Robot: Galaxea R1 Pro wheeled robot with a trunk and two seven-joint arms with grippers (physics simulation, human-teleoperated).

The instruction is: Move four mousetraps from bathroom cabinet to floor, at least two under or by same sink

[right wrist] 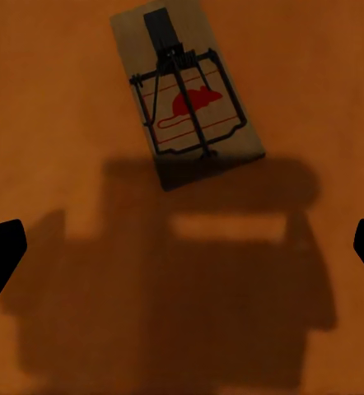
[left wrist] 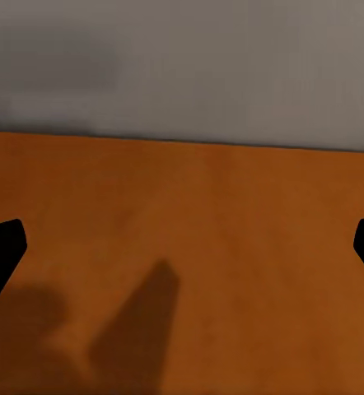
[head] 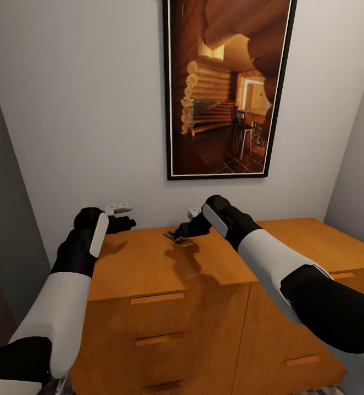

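- Both forearms, white with black cuffs, reach forward from the near edge of the head view over the cabinet (head: 165,263), an orange-brown chest with drawer fronts and wooden bar handles.
- Right hand (head: 183,230) hangs above the back middle of the cabinet top, its fingers (right wrist: 1,247) spread wide apart and holding nothing.
- One mousetrap (right wrist: 186,95) lies flat on the cabinet top just beyond that hand's shadow, a tan plate with dark spring wire and a red mouse mark; in the head view it sits at the hand's tip (head: 173,236).
- Left hand (head: 121,223) hovers over the cabinet's back left corner, fingers (left wrist: 1,251) likewise apart, bare wood beneath.
- Small white-grey piece above the left hand is part of that gripper.
- Framed picture (head: 228,88) of a log interior hangs above.
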